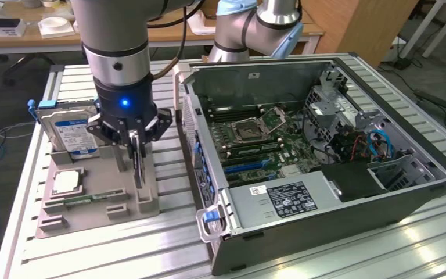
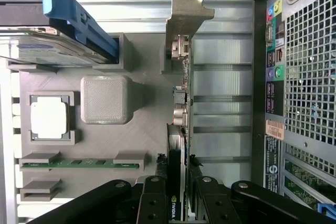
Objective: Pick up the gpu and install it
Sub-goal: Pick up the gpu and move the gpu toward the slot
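On the exterior view's left, a hard drive (image 1: 68, 131) stands in the gray tray (image 1: 99, 210), with a processor (image 1: 67, 181) lying near it. The gripper (image 1: 135, 139) is clamped on the gpu (image 1: 139, 168), which is held up on edge above the tray's side nearest the open case (image 1: 409, 195), on the right.

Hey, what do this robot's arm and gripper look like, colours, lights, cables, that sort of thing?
The arm is a thick grey tube ending in a silvery metal wrist with a black band. Joints further back are plain grey, and a black cable runs alongside. The gripper is black, with a glowing blue light and linked black fingers studded with silver bolts.
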You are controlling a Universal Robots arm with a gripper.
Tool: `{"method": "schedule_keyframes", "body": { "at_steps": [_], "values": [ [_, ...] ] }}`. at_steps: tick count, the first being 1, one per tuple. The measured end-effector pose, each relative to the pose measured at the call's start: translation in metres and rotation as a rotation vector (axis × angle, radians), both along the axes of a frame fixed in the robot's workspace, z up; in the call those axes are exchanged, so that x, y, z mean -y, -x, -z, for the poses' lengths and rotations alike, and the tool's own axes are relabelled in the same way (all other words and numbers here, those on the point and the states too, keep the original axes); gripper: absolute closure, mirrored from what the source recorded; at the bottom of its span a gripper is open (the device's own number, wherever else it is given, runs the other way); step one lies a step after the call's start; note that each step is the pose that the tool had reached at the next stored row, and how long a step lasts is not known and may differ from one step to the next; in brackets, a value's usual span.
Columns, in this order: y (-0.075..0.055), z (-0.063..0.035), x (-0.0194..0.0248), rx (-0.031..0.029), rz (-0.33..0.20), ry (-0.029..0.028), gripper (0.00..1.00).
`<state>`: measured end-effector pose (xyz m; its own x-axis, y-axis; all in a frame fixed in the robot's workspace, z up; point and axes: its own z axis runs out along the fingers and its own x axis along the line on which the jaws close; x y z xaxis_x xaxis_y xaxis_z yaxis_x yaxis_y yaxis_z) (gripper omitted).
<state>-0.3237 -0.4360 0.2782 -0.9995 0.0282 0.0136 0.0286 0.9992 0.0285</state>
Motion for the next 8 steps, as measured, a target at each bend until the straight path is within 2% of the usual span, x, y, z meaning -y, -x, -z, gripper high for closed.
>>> {"method": "schedule_keyframes", "body": {
  "at_steps": [8],
  "values": [
    [0.0000,-0.0032,0.0000,0.0000,0.000,0.0000,0.74]
  ]
}}
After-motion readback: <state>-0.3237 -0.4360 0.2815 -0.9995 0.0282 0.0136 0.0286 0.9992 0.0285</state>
